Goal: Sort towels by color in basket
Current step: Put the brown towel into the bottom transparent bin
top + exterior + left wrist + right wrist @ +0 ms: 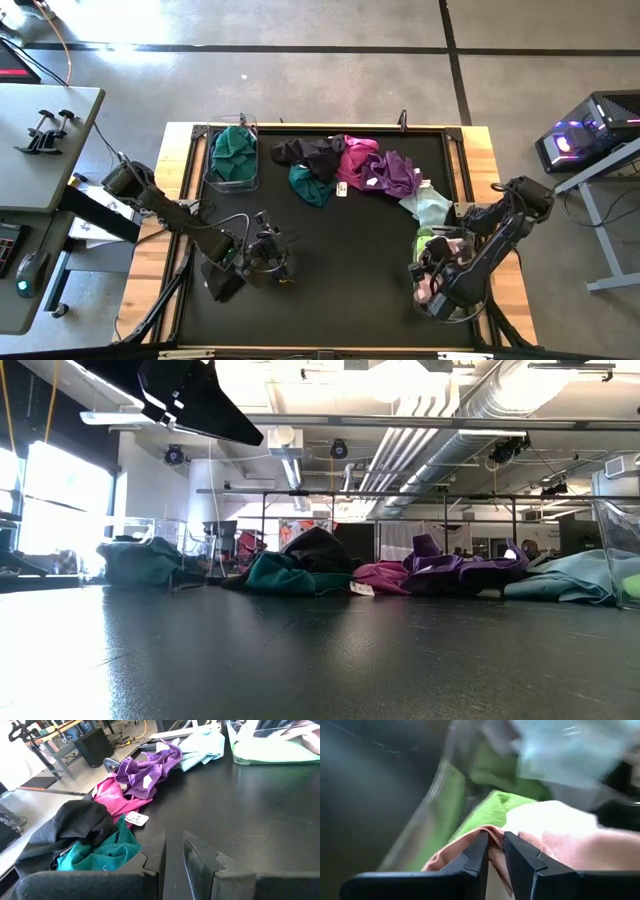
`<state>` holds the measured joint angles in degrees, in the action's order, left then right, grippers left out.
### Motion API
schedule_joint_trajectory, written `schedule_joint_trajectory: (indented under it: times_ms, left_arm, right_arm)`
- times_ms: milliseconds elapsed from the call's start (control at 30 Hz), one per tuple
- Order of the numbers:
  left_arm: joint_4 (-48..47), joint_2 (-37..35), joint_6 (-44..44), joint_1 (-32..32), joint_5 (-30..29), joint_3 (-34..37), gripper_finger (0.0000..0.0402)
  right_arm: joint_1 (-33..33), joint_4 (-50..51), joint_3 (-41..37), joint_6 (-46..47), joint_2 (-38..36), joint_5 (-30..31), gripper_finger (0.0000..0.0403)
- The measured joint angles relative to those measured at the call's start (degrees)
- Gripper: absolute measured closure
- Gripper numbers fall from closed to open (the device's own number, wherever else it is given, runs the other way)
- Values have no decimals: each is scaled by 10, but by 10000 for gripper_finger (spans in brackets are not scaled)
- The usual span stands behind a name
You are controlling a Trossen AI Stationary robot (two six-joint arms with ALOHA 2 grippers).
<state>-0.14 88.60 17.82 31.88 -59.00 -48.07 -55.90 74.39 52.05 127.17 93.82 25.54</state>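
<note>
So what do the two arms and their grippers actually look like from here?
Both arms are dark, jointed and near-black. The left arm carries a looping thin cable near its wrist. The left gripper and right gripper each end in two flat, angular black fingers with stepped inner edges. I cannot make out any markings.

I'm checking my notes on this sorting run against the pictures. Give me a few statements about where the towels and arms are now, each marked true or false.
1. A teal towel lies in the clear bin at the table's far left. True.
2. The left gripper holds a purple towel. False: nothing is between its fingers; the purple towel lies in the row at the far edge.
3. The right gripper is over the right bin, fingers on a pink towel. True.
4. The magenta towel lies in the right bin. False: it lies on the mat beside the purple one.
</note>
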Motion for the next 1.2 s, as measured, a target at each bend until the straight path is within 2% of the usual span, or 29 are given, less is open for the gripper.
schedule_joint_trajectory:
  times_ms: [167,267,467,667,833,1000,1200]
  left_arm:
    - [0,0,0,0,0,0,348]
    - [0,0,0,0,0,0,348]
    - [0,0,0,0,0,0,348]
    - [0,0,0,0,0,0,348]
    - [0,0,0,0,0,0,348]
    - [0,0,0,0,3,0,348]
    - [0,0,0,0,3,0,348]
  right_arm:
    - [-1,108,89,-19,0,-47,346]
    - [-1,138,141,-41,-1,-71,346]
    - [-4,156,192,-20,-1,-191,346]
    - [-9,116,156,9,-1,-249,346]
    - [-8,-7,91,-30,-1,-222,346]
    - [-6,-92,43,-67,-1,-228,346]
    - [-8,-40,71,-80,-2,-224,346]
